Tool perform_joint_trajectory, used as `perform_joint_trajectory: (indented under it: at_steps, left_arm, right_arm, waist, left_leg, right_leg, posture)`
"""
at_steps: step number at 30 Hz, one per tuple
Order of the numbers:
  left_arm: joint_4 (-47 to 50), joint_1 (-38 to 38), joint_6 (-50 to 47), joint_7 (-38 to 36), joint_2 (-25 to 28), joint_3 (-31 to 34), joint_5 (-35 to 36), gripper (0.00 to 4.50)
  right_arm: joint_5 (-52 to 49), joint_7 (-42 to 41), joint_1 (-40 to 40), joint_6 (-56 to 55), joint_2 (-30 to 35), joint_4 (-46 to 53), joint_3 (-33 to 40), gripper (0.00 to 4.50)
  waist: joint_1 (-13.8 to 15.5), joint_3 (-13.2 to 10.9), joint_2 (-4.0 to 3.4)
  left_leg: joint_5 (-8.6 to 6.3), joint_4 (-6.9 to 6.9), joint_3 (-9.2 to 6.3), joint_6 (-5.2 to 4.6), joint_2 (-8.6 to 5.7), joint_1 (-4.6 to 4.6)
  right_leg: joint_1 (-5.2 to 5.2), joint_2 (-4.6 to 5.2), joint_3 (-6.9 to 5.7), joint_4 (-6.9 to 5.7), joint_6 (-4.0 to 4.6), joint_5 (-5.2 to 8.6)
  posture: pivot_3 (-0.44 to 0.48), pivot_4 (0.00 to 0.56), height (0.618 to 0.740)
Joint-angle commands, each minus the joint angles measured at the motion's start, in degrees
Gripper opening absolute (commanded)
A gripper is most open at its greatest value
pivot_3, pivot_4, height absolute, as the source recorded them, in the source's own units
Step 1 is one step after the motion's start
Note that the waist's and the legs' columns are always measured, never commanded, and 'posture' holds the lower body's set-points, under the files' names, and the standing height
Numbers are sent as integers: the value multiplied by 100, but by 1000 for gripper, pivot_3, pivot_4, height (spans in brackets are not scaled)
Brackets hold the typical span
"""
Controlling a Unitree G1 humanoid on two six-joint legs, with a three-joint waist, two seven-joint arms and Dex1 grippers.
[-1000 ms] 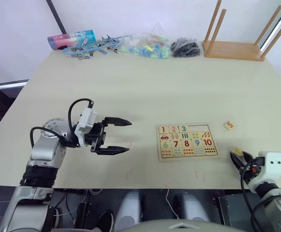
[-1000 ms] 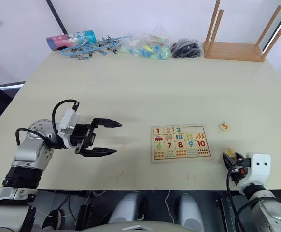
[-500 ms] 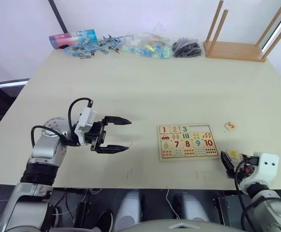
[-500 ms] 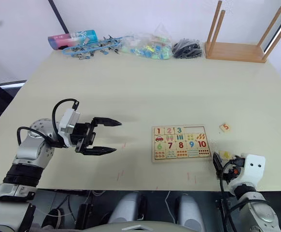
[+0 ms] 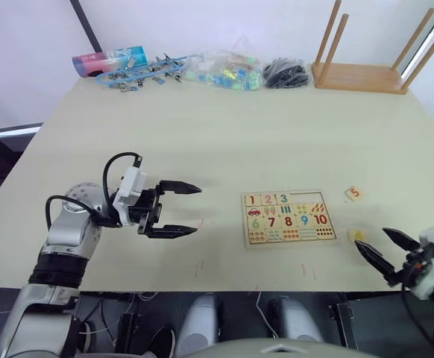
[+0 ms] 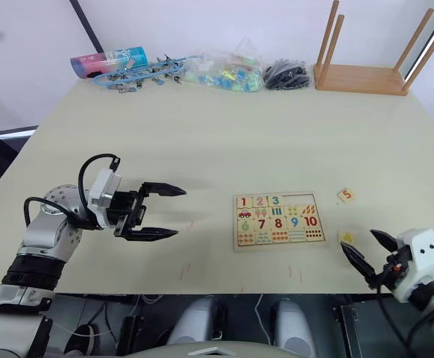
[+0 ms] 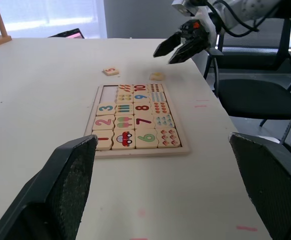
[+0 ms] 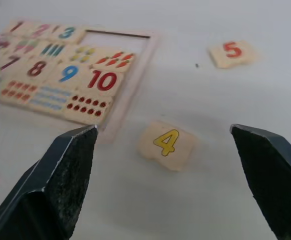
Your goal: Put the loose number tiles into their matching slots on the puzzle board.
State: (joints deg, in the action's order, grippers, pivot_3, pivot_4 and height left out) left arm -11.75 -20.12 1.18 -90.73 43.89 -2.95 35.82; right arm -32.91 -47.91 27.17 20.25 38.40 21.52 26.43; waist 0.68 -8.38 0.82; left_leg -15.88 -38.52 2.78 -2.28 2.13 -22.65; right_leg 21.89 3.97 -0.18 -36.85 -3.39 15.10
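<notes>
A flat pale-wood puzzle board [image 5: 288, 218] with coloured numbers lies on the big cream worktop [image 5: 224, 134], near the front edge. In its top row the red 1 tile [image 7: 101, 140], the orange 2 tile [image 7: 103, 121] and the green 3 tile [image 7: 106, 108] sit in their slots. The last two slots [image 8: 115, 39] of that row are bare. Below them are the numbers 6 to 10 and small counting pictures.

Two small square wood tiles lie loose on the worktop, off the board's right side. The yellow 4 tile [image 8: 166, 144] lies just beside the board's front right corner. The red 5 tile [image 8: 232, 52] lies farther back and a bit more to the right, apart from the board.

The right pincer [image 6: 368, 254] hangs low near the front edge, just to the right of the yellow 4 tile. Its two black fingers are spread apart and hold nothing. Nothing lies between it and the tile.

The left pincer [image 5: 180, 209] hovers well to the left of the board, pointing toward it. Its fingers are spread apart too and hold nothing.

Along the far edge lie a pink and blue tube [image 5: 109, 60], a row of blue clips [image 5: 142, 73], a clear bag of coloured bits [image 5: 223, 71] and a heap of black bits [image 5: 285, 73]. An upturned wooden stool [image 5: 366, 63] stands in the far right corner.
</notes>
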Motion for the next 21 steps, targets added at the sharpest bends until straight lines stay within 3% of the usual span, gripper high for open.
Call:
perform_joint_trajectory:
  at_steps: [1, 9, 17, 21]
  left_arm:
    - [116, -23, 23, -177, -14, 108, 74, 4500]
    - [138, 56, 15, -177, -57, 183, 79, 4500]
    - [136, 100, 81, -177, -28, 172, 90, 4500]
    - [117, 88, 115, -177, -64, 164, 68, 4500]
  right_arm:
    - [216, -1070, -295, -667, 515, -682, -62, 4436]
    - [883, -2665, -1435, -1861, 1294, -2243, -955, 4436]
    - [1512, -3354, -2826, -2810, 1337, -3733, -1791, 4436]
    - [1712, -3581, -3145, -3033, 1411, -4192, -2027, 4436]
  waist:
    - [2, 0, 0]
    - [-4, -5, 4]
    - [12, -12, 1]
    - [-1, -12, 0]
  left_leg:
    - [0, 1, -2, 0, -1, -1]
    - [0, -3, -3, 0, 1, -1]
    - [1, -17, -7, 1, 1, -4]
    - [1, -20, -3, 1, 2, 0]
  right_leg:
    - [0, -2, -1, 0, 0, 0]
    - [0, -13, -1, -2, -2, -2]
    - [-5, -12, -3, -5, -3, -3]
    - [-7, -13, 2, -7, -3, -3]
  posture:
    - [0, 150, 737]
    - [0, 150, 737]
    - [0, 150, 737]
    - [0, 150, 737]
